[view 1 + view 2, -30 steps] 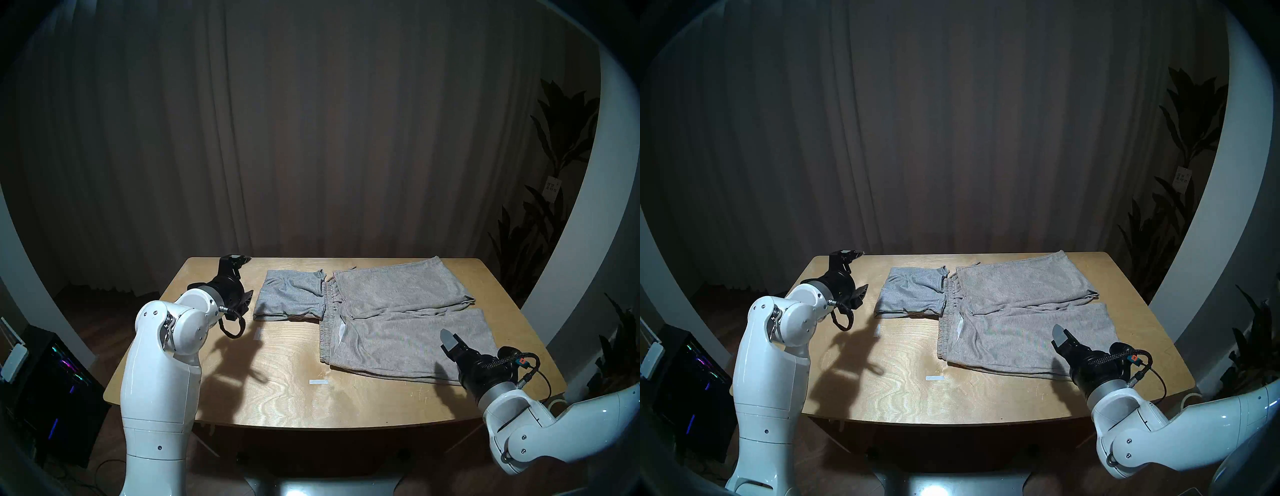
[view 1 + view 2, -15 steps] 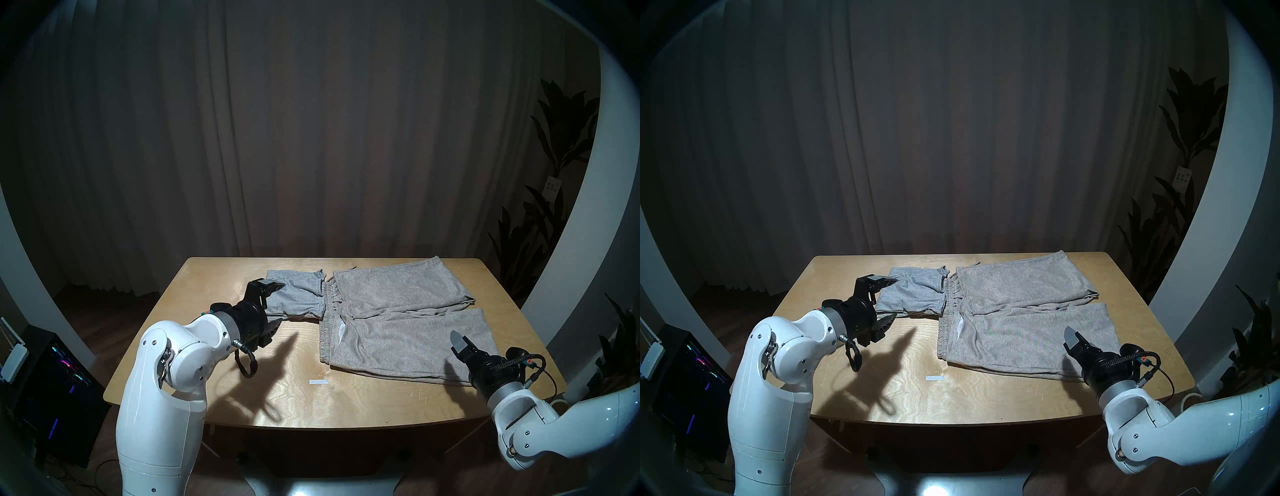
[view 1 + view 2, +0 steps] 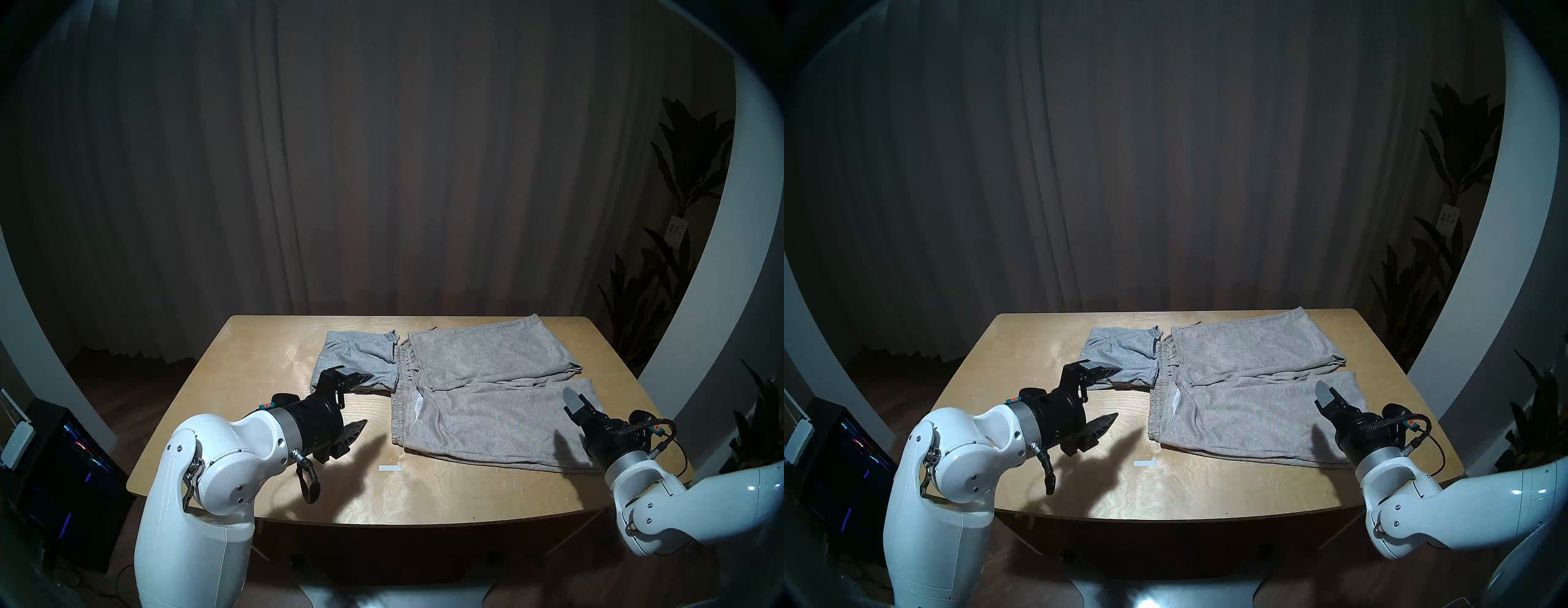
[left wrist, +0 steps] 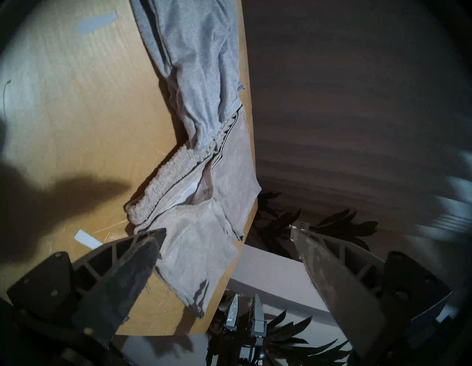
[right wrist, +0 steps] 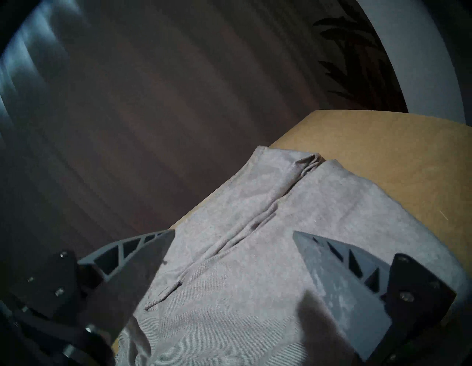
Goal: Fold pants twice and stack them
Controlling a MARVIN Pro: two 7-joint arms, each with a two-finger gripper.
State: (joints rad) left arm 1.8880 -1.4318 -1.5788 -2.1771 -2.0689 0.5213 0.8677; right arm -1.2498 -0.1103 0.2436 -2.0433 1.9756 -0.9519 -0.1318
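While the two pairs of pants lie flat on the wooden desk, both arms hover above it with nothing held. The smaller light grey pants sit folded toward the far left of the desk, their right edge touching the gathered waistband of the larger beige-grey pants, which are spread out with both legs pointing to the right, the near leg reaching close to the desk's right edge. The left tool hangs over the desk just in front of the light grey pants, its fingers spread wide apart and empty; in the left wrist view the beige-grey waistband and a white label inside it show between those fingers. The right tool is over the hem end of the near beige-grey leg, its fingers parted and gripping nothing; the right wrist view shows both legs and the folds where they meet. A strip of white tape lies on the bare desk near the front, in front of the waistband.
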